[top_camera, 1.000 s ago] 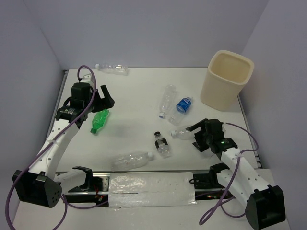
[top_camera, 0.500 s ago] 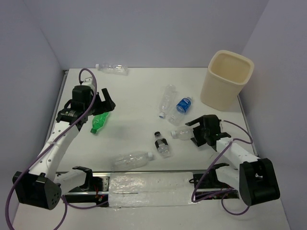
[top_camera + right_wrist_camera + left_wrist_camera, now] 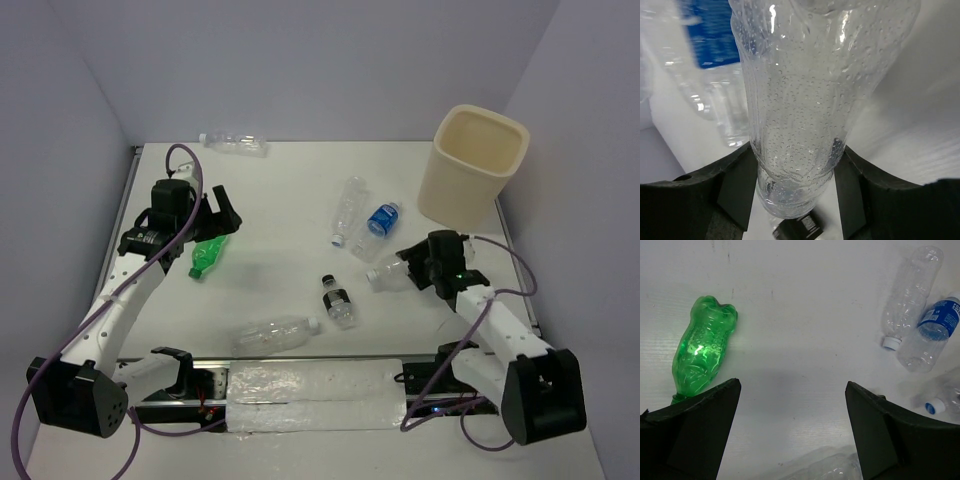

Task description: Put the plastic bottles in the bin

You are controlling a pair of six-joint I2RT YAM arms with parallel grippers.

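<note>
– Right arm has re-posed since a second ago, carrying the right gripper (image 3: 413, 268) and its load a little toward the bin (image 3: 462, 195). The left arm has barely stirred.

– Holding anything?

– Yes. Its fingers (image 3: 735, 185) press both sides of a clear bottle (image 3: 805, 100), near one end. From above, the capped end pokes out toward 9 o'clock. Whether it is off the table I cannot tell.

– How will it handle?

– Light, I'd judge: it looks empty but for droplets fogging the inside. The walls look thin, so it should dent rather than resist, and smooth plastic can squirt out of a hard pinch. A hold across the body, as now, seems sound. The tapered neck would be the worse place.

– And the left?

– The left gripper (image 3: 792, 386) is spread wide with nothing in it. The green bottle (image 3: 704, 352) lies crumpled and flat at its 8 o'clock, its neck hidden behind a finger.

– Surface?

– A white, matte, flat table (image 3: 280, 190). I see little on it to stop a round bottle rolling.

– Room?

– The bin stands at 1 o'clock from the right gripper, in the far right corner close to the grey walls, its mouth wide open. The way to it looks free. The blue-labelled bottle (image 3: 380, 222) lies at 10 o'clock, out of the path.
</note>
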